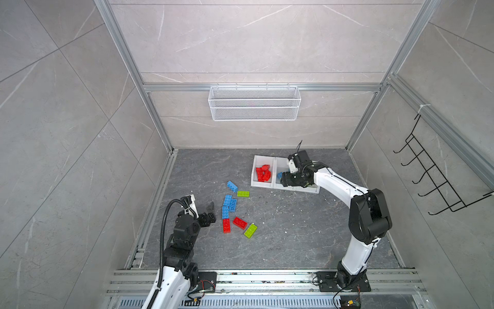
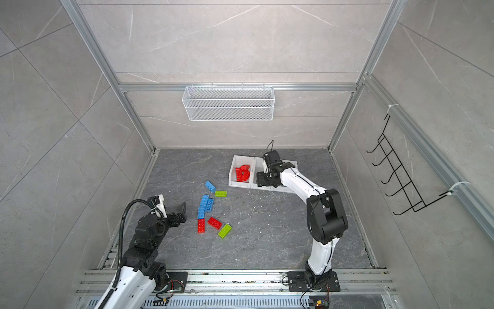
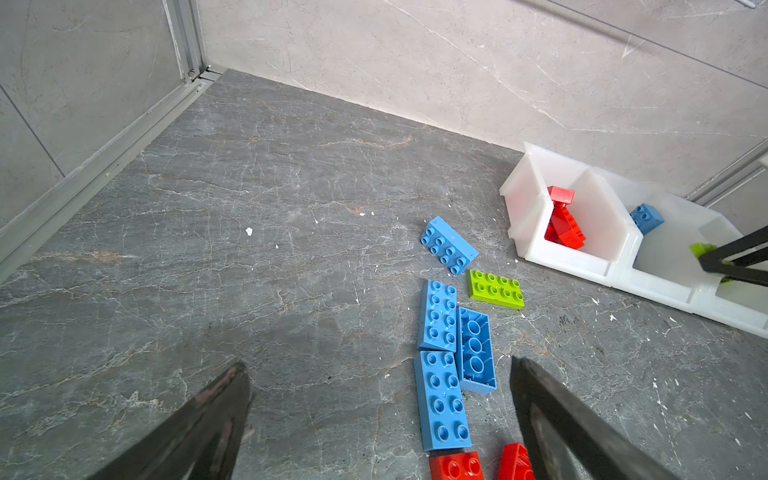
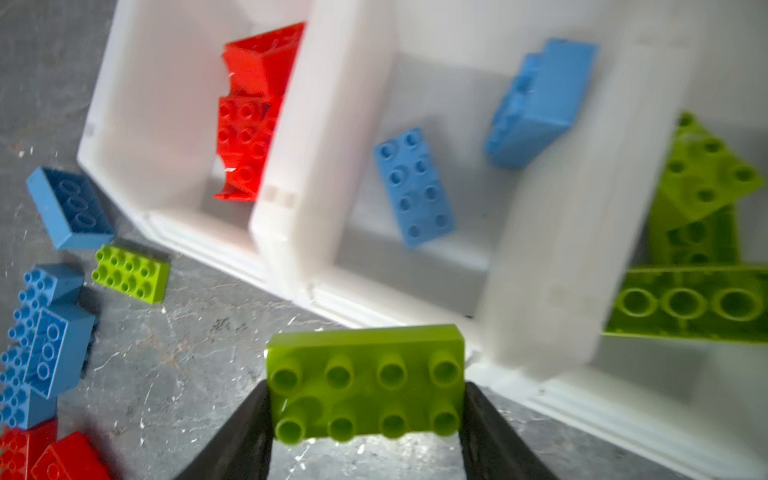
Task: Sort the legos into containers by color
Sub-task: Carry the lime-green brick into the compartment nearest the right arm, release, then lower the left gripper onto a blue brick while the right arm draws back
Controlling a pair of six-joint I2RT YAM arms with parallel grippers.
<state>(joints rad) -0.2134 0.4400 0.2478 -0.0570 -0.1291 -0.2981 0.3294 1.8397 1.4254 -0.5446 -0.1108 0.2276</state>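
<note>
Clamps right gripper (image 4: 365, 399) on a green brick (image 4: 365, 365) by its short ends, studs toward the camera, low centre of the right wrist view, close by the front lip of the bins (image 4: 291, 166). Looks light, stiff and slick-sided; probably wants a square hold on flat opposite faces, lest it twist out. Shows green bricks (image 4: 698, 307) in the bin at the right edge. Holds left gripper (image 3: 380, 374) spread wide, empty, above loose bricks (image 3: 440, 332) on the floor (image 3: 249, 249).
</note>
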